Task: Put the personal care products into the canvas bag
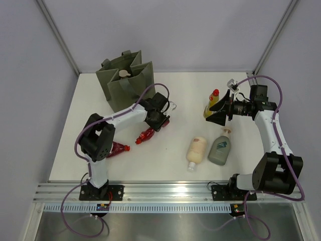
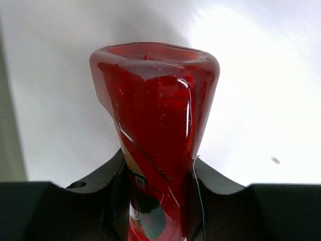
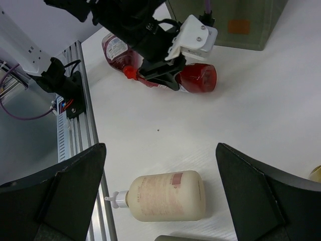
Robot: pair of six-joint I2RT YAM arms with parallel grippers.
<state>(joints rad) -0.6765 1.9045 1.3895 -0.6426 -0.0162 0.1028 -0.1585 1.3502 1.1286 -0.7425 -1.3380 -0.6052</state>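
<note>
The red bottle (image 2: 155,125) is just off the table (image 1: 183,90) in front of the bag (image 1: 125,83), and the left gripper (image 1: 156,128) is clenched on its narrow middle. The plastic is stiff and glossy, probably slippery, so this waist is a good hold. A second red bottle (image 1: 118,149) lies near, and the way to the bag seems free. The right gripper (image 1: 216,111) stands wide beside the yellow bottle (image 1: 212,100), holding nothing.

The top camera hangs high over the near edge, looking down on the whole table (image 1: 170,100). The left wrist view sits tight against a dark red bottle (image 2: 155,125) — the right wrist view, farther off, looks down across at that same bottle.
</note>
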